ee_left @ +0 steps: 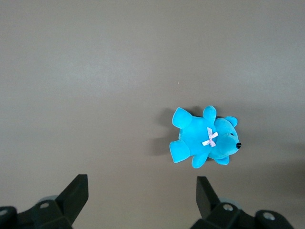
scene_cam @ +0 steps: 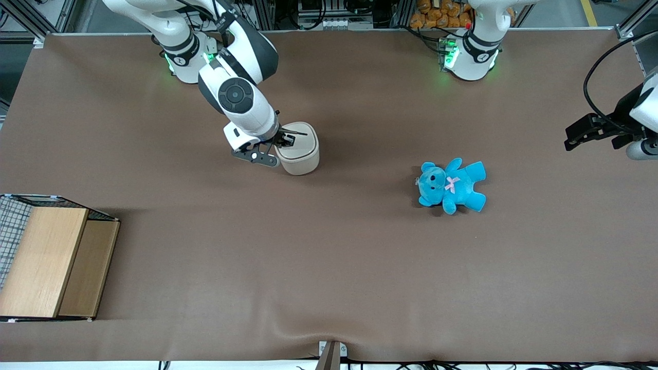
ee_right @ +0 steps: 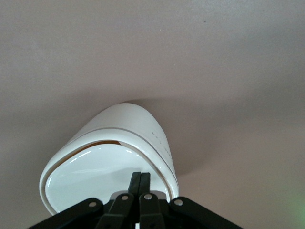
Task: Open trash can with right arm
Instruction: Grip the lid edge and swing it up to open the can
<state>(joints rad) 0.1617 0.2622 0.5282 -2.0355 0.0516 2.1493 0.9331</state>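
Observation:
The trash can (scene_cam: 299,153) is a small cream-white rounded tub standing on the brown table, toward the working arm's end. In the right wrist view the trash can (ee_right: 138,129) shows its flat lid (ee_right: 95,176), with a thin dark gap along one edge of the lid. My right gripper (scene_cam: 284,142) is over the lid. Its fingers are pressed together with nothing between them, and the gripper (ee_right: 141,176) has its tips on or just above the lid surface.
A blue teddy (scene_cam: 451,185) lies on the table toward the parked arm's end, also in the left wrist view (ee_left: 205,141). A wooden box (scene_cam: 51,262) with a wire grid stands at the table edge near the front camera, at the working arm's end.

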